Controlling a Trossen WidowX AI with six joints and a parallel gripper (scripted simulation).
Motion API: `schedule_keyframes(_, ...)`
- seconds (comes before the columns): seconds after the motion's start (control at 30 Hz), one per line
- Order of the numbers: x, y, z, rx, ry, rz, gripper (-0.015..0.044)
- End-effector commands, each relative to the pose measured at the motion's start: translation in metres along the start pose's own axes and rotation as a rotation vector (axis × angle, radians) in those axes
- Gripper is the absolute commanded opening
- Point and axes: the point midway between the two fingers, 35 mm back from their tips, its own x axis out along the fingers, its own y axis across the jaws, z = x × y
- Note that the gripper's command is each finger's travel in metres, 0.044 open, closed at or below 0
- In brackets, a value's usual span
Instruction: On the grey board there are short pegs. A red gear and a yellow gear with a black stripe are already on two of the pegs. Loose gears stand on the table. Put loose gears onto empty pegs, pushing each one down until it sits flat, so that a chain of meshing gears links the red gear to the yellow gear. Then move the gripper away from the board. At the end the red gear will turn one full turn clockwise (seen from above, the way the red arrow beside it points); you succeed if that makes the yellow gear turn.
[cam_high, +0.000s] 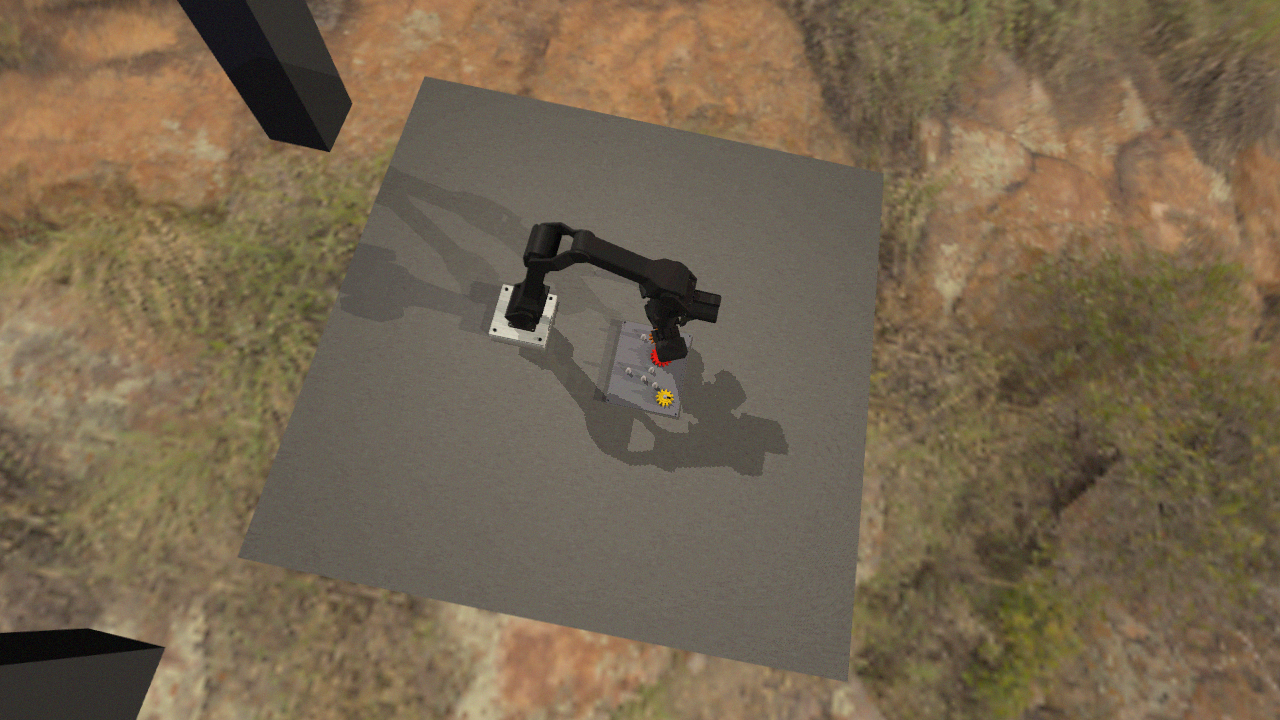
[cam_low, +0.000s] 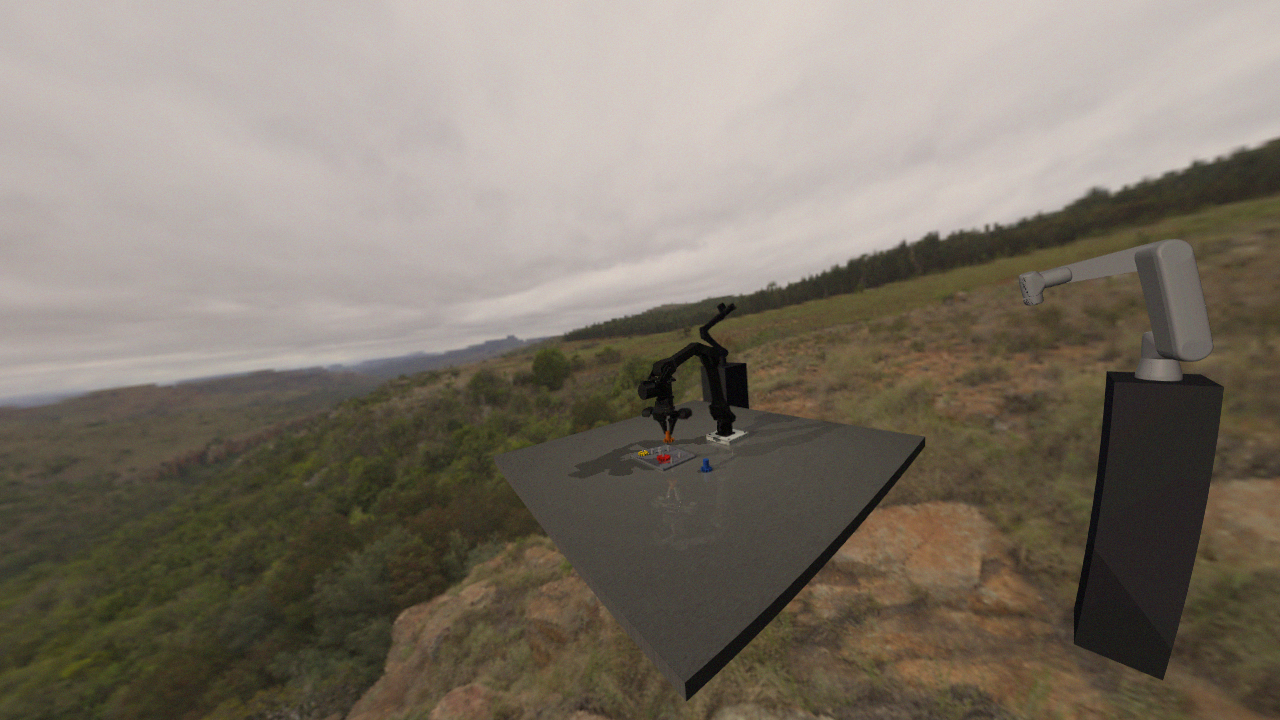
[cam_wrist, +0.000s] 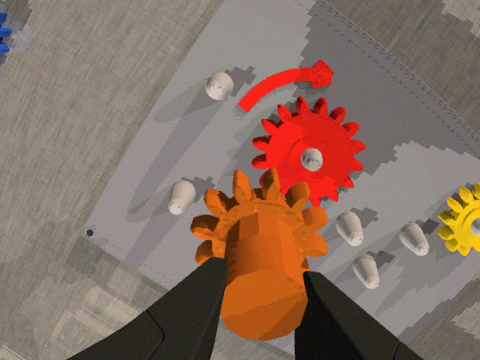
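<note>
Orange toothed gear with a tall round hub (cam_high: 652, 337) (cam_low: 667, 438) (cam_wrist: 262, 240), pinched in the black two-fingered tool (cam_low: 667, 430) (cam_wrist: 262, 280), hangs over the grey board (cam_high: 626, 389) (cam_low: 684, 459) (cam_wrist: 200, 142); carrying step, judged. Next: centre above a chosen empty peg, then lower. Exterior view shows the whole blue hubbed gear (cam_low: 706, 465) (cam_wrist: 4, 32) on the bench (cam_low: 716, 537) (cam_high: 501, 501) (cam_wrist: 60, 130); wrist view only its edge.

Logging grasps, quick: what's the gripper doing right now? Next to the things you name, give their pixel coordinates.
Gripper (cam_low: 668, 436) (cam_wrist: 262, 280): jaws closed on the orange gear (cam_low: 667, 438) (cam_wrist: 264, 250), gripping its upright stem.
</note>
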Motion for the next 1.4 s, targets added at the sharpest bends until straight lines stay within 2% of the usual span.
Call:
schedule_keyframes(0.0, 0.005, -0.008, -0.003, -0.002, 0.006, 0.002, 0.0000)
schedule_keyframes(0.67, 0.021, -0.052, -0.021, -0.003, 0.009, -0.002, 0.0000)
schedule_keyframes(1.37, 0.018, -0.053, -0.022, -0.003, 0.009, -0.002, 0.0000)
